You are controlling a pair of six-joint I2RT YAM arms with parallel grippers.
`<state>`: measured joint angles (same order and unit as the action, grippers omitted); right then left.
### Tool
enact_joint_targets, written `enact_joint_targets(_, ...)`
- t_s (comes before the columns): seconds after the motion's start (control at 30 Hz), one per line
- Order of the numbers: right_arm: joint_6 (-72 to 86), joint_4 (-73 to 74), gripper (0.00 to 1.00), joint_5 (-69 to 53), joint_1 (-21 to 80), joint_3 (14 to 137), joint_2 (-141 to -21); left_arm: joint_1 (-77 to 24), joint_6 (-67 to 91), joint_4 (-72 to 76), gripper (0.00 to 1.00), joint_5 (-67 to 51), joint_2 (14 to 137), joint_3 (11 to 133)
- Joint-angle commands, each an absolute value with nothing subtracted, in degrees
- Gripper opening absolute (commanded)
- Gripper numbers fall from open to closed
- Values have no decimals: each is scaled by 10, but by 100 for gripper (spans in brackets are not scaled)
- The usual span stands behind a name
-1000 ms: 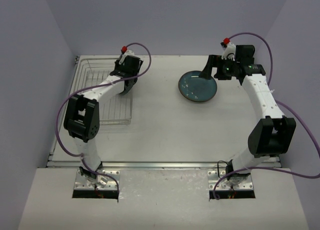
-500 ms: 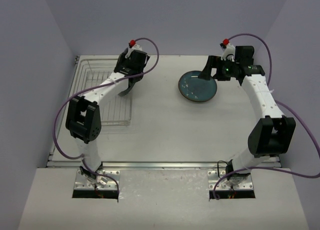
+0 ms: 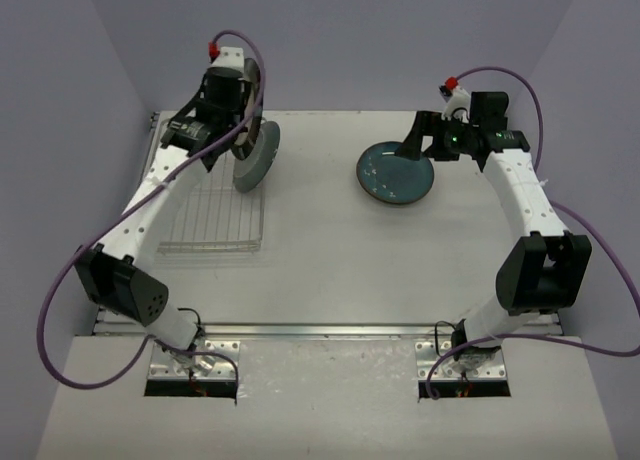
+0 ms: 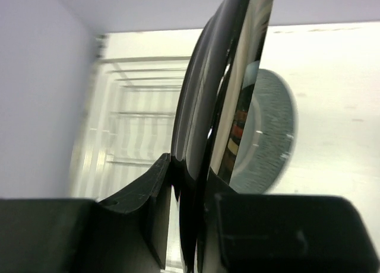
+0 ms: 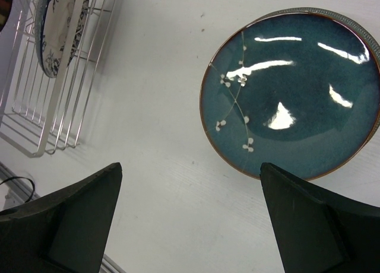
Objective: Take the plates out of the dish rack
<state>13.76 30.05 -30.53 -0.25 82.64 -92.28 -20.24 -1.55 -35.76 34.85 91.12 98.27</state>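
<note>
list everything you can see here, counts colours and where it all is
black-backed plate: 1, cream face with black, brown-patched rim, held on edge above the rack's far right corner
teal plate: 1, dark teal with white blossoms, flat on the table, far right; a grey rim under it may be another plate
dish rack: 1, silver wire, table's left side
table: 1, white
cables: 2, purple, one per arm
left gripper: black, shut on the black-backed plate
right gripper: black, open, over the teal plate's far edge
</note>
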Motion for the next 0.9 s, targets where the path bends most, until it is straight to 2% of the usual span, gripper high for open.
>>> enact_joint_targets(0.0, 141, 268, 99, -354, -4, 821, -896, -83, 112, -290, 0, -10, 765, 968)
enact_joint_targets(0.1, 154, 248, 99, -403, -4, 815, -892, -78, 119, -262, 0, -178, 727, 945)
enact_joint_targets(0.27, 262, 92, 98, -537, 4, 742, -847, -78, 174, -283, 0, -419, 757, 942)
enact_joint_targets(0.43, 354, -35, 88, -603, 19, 693, -818, -78, 229, -231, 0, -520, 772, 892)
enact_joint_targets(0.53, 380, -85, 86, -613, 33, 671, -800, -78, 270, -190, 0, -565, 789, 874)
enact_joint_targets(0.77, 373, -89, 85, -609, 68, 669, -808, -78, 323, -135, 0, -635, 827, 854)
enact_joint_targets(0.87, 371, -94, 81, -601, 80, 670, -814, -78, 321, -133, 0, -639, 835, 849)
